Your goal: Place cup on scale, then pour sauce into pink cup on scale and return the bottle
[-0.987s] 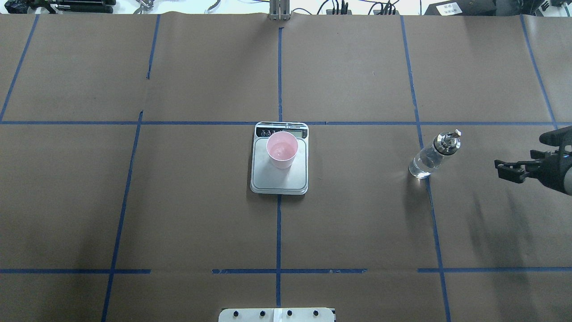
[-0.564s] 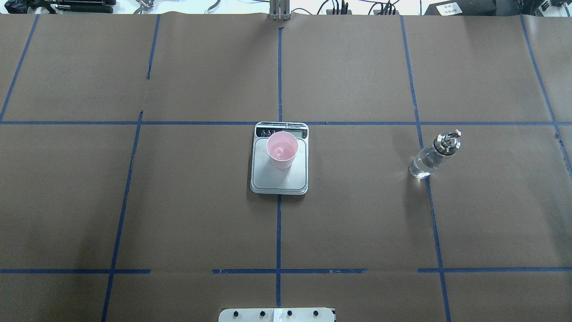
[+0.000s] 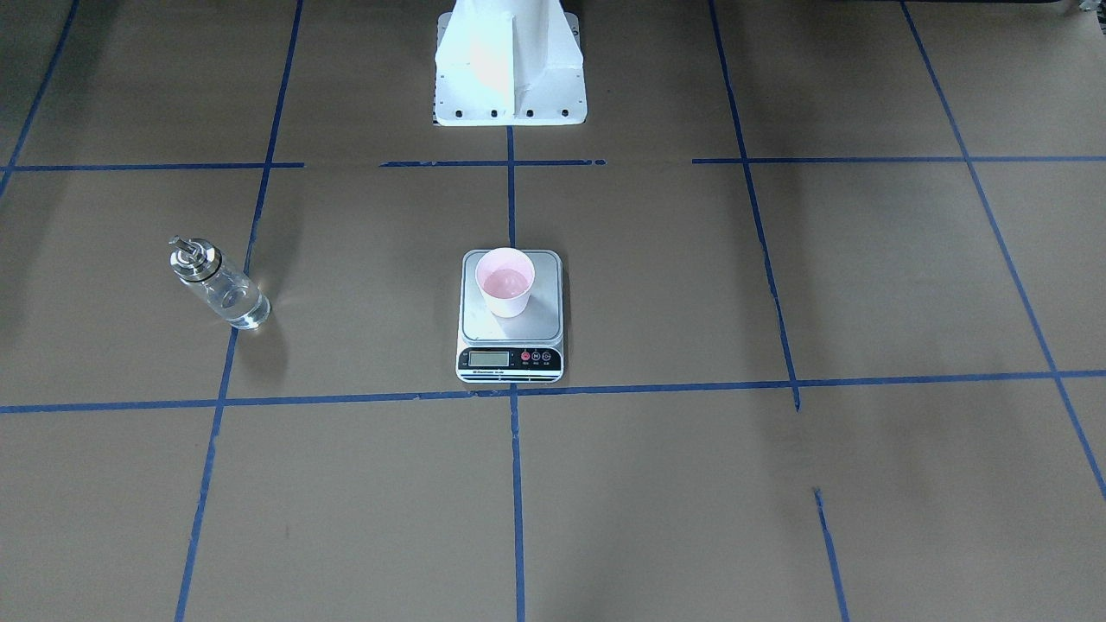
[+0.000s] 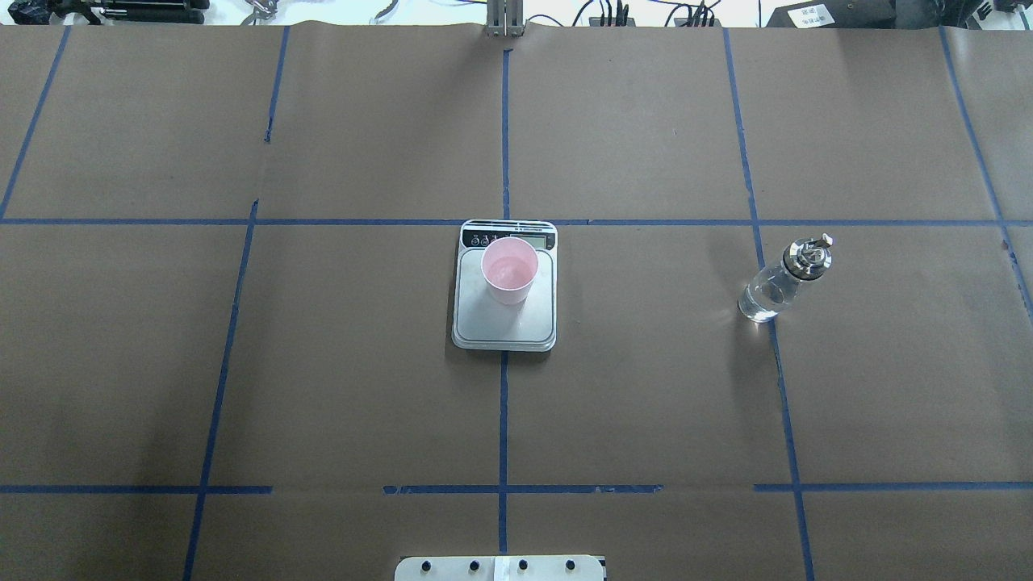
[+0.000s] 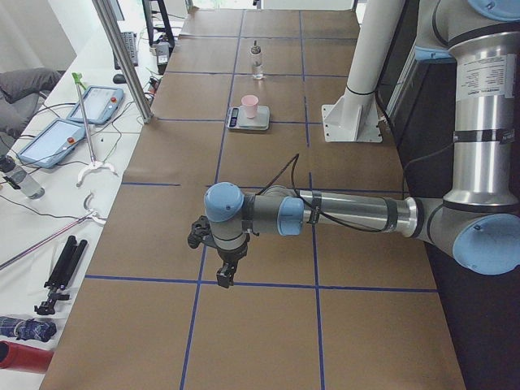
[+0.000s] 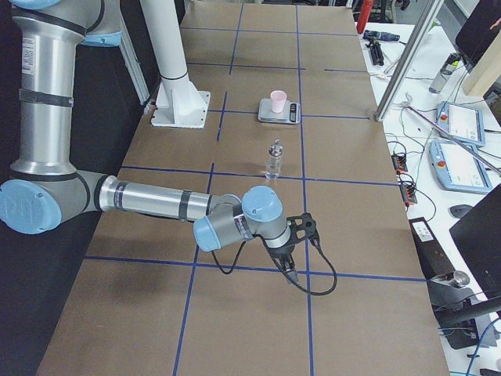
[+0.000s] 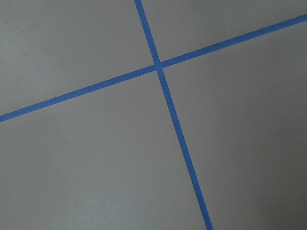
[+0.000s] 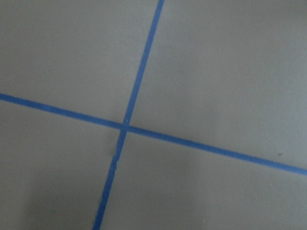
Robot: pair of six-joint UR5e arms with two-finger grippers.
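I see the cup standing upright on the scale, toward the end of the silver plate nearest the black display strip. That strip is on the side away from the robot. The cup's foot sits wholly inside the plate, and its inside looks pinker than its outer wall. I cannot tell from here how much liquid is in it.

The scale lies in the middle of the desk, over the centre line of the blue tape lines and just on the robot's side of a cross line. In the front view the robot's base stands in line with it, further back.

The bottle stands upright on the desk on the robot's right, well apart from the scale, with its foot just beside a tape line. The silver pourer cap is on, and nothing touches the bottle. The sauce shows as clear liquid in the lower part of the glass.

Neither arm shows in the overhead or front views. From the left end of the desk I see the left tool hanging down over the brown paper close to a tape crossing, far from the scale. From the right end, the right tool hangs the same way near another crossing, on the near side of the bottle and apart from it. For both tools I cannot tell whether the fingers are apart or together. Both wrist cameras show only paper and crossed tape.
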